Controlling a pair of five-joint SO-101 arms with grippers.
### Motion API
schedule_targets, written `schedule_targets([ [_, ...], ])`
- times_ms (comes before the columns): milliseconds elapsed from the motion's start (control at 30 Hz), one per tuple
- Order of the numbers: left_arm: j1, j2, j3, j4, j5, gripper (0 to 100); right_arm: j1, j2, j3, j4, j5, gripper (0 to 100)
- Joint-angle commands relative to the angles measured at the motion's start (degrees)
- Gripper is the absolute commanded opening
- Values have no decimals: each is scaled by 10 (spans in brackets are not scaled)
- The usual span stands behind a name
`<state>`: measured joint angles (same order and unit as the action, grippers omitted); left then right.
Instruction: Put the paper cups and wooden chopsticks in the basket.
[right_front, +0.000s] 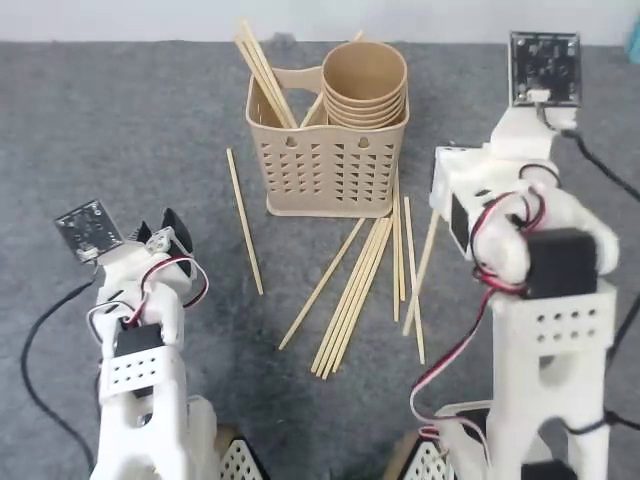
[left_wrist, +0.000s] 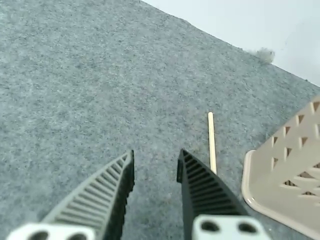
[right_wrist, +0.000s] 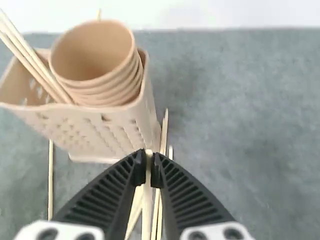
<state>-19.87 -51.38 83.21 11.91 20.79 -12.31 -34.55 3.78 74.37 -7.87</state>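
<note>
Nearest me, the left gripper (left_wrist: 156, 153) hung over the grey mat (left_wrist: 75, 75) with its jaws partly open and nothing between them. A single chopstick (left_wrist: 212, 142) lay just past one jaw, near the corner of the basket (left_wrist: 280, 170). Had I dropped straight down from there, I judged the jaws would have closed on bare mat. Otherwise one tip might have landed on the stick and rolled it against the basket wall, where a grip would be harder.

The right gripper (right_wrist: 148, 154) held its jaws narrow, pinched on one held chopstick (right_wrist: 147, 172), close to its end as far as I could tell. That worried me most. A thin round stick gripped near an end would likely pivot or slip on the lift, and its long free part could sweep through the loose chopsticks (right_front: 355, 285) fanned on the mat in front of the basket, scattering them. I could not tell whether a second stick was caught alongside.

Farther off, the basket looked light. The paper cups (right_front: 365, 75) sat stacked in one side and the leaning chopsticks (right_front: 265, 70) stuck out of the other. A stick coming in low could have struck the rim or the cup stack and shoved the whole basket, or levered the leaning ones back out
</note>
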Motion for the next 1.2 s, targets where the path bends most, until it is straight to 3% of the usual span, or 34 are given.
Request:
schedule_targets([
  [0,4,-17,-2,-11,-5,134,-18,-56,55,-131,3,6],
  [167,4,-17,-2,-11,-5,134,-44,-87,113,-324,4,6],
  [433,4,-17,-2,-11,-5,134,-129,-88,98,-517,4,6],
  [567,4,-17,-2,-11,-5,134,-162,-72,38,-530,4,6],
  [900,4,-17,-2,-13,-6,134,-143,143,-163,-519,2,6],
  [1167,4,-17,-2,-13,-6,134,-143,242,-162,-400,-10,6],
])
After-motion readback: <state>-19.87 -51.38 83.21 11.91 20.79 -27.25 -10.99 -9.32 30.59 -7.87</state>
